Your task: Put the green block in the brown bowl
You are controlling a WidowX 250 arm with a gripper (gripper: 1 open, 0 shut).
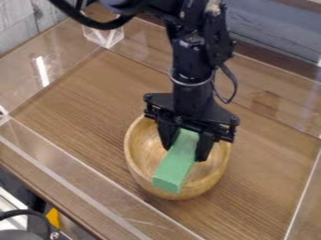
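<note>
1. The green block (177,163) is held above the brown bowl (141,150), tilted: upper end pinched in the jaws, lower end out over the bowl's near rim. Whether that lower end touches the wood, I cannot tell.
2. The gripper (191,141) points straight down over the bowl's far half, jaws closed on the upper end of the green block. The block hangs slanted toward the camera, not plumb.
3. Step in hand, by my reading: release. The block is already over the bowl, so the task looks nearly complete; only the letting-go remains.
4. To do it well: open the jaws without sideways drift, so the slanted block slides down the inner wall and does not tip over the near rim. Lowering a little first would shorten the drop, if the fingers clear the wood.
5. Risk: the block is long against the bowl's width; a swing on release could leave one end propped on the rim.
6. Edges: the bowl rests on the wood-grain counter (88,103), near its front edge. Clear panels (44,66) wall the counter at left and front.
7. Open room: bare counter lies behind and left of the bowl. Straight up looks the safest retreat.
</note>
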